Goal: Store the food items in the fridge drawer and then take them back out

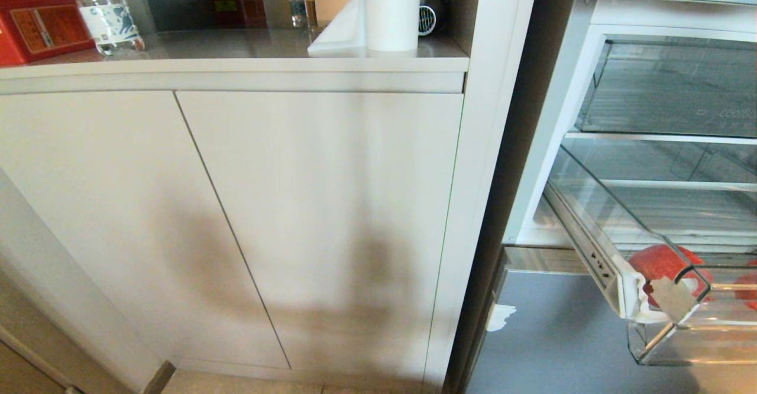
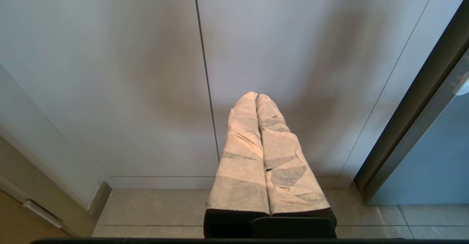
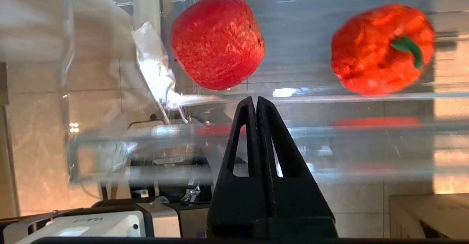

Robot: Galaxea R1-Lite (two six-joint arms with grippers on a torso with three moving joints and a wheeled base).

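Observation:
The fridge drawer (image 1: 649,338) stands pulled out at the lower right of the head view, a clear bin with a whitish patch on its front corner. Inside it lies a roundish red food item (image 1: 662,262), and a second red one (image 1: 750,287) shows at the frame edge. The right wrist view shows both through the clear plastic (image 3: 366,134): the rough red lump (image 3: 218,40) and a red pepper (image 3: 381,50) with a green stem. My right gripper (image 3: 255,98) is shut and empty at the drawer's front wall, apart from both. My left gripper (image 2: 256,95) is shut and empty, parked before the cabinet doors.
A shorter clear bin (image 1: 674,86) sits above the drawer. White cabinet doors (image 1: 319,222) fill the left, under a counter with a paper roll (image 1: 390,12), a water bottle (image 1: 103,9) and a red box (image 1: 35,24). My own base (image 3: 91,225) lies below the drawer.

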